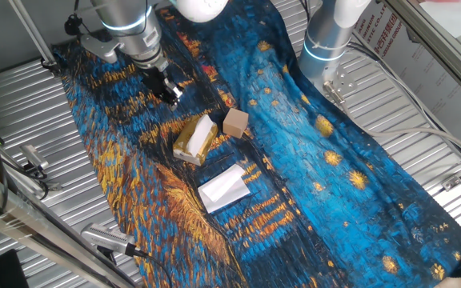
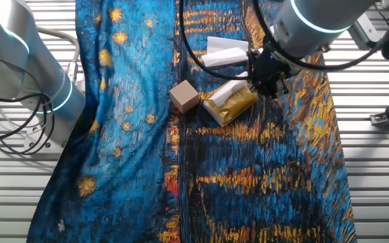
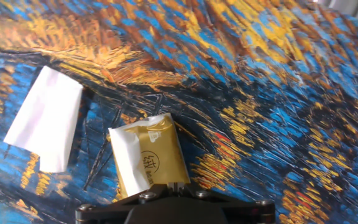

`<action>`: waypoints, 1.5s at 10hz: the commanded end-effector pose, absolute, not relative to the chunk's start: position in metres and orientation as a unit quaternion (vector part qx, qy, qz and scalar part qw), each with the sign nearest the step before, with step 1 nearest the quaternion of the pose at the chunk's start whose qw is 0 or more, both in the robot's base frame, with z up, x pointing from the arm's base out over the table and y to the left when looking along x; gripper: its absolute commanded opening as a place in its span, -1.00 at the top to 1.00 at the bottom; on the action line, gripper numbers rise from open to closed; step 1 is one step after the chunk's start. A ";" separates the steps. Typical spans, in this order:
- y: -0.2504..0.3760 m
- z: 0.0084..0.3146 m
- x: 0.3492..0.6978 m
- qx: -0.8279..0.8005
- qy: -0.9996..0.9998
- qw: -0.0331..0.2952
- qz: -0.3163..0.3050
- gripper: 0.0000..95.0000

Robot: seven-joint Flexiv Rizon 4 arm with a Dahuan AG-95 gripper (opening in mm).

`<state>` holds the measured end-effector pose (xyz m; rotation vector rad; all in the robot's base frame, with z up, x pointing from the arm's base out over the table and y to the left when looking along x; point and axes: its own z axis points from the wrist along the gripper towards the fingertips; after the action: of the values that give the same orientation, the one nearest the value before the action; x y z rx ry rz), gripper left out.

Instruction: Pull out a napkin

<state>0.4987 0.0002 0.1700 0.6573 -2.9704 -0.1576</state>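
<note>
A yellow-gold tissue packet (image 1: 190, 144) lies on the painted blue cloth, with the white napkin (image 1: 203, 128) sticking up out of its opening. Both also show in the other fixed view, the packet (image 2: 234, 104) and the napkin (image 2: 225, 90), and in the hand view, where the packet (image 3: 151, 158) has a white strip along its left side. My gripper (image 1: 171, 96) hangs just beyond the packet's far end, apart from it. Its fingers are together and hold nothing. In the other fixed view the gripper (image 2: 265, 79) is at the packet's right. The hand view shows only the black gripper base (image 3: 178, 193) over the packet's near end.
A flat-folded white sheet (image 1: 224, 190) lies on the cloth beside the packet and also shows in the hand view (image 3: 45, 118). A small brown cardboard cube (image 1: 235, 122) stands right beside the packet. A second robot arm's base (image 1: 326, 40) stands at the cloth's edge. Ribbed metal tabletop (image 1: 46, 152) surrounds the cloth.
</note>
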 end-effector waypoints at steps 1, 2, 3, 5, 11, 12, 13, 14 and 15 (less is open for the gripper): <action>0.000 0.170 0.500 0.214 -0.974 0.050 -0.055 1.00; 0.000 0.170 0.500 0.204 -0.976 0.050 -0.056 1.00; 0.000 0.171 0.500 0.192 -0.979 0.051 -0.055 1.00; 0.001 0.172 0.499 0.181 -0.981 0.052 -0.053 1.00; 0.045 0.167 0.492 0.110 -0.991 0.062 -0.048 1.00; 0.055 0.164 0.489 0.098 -0.992 0.063 -0.048 1.00; 0.061 0.162 0.485 0.091 -0.993 0.063 -0.043 1.00; 0.069 0.157 0.479 0.080 -0.994 0.062 -0.043 1.00; 0.072 0.153 0.475 0.078 -0.994 0.060 -0.042 1.00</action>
<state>0.4740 0.0732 0.1514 0.2320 -3.0104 -0.1252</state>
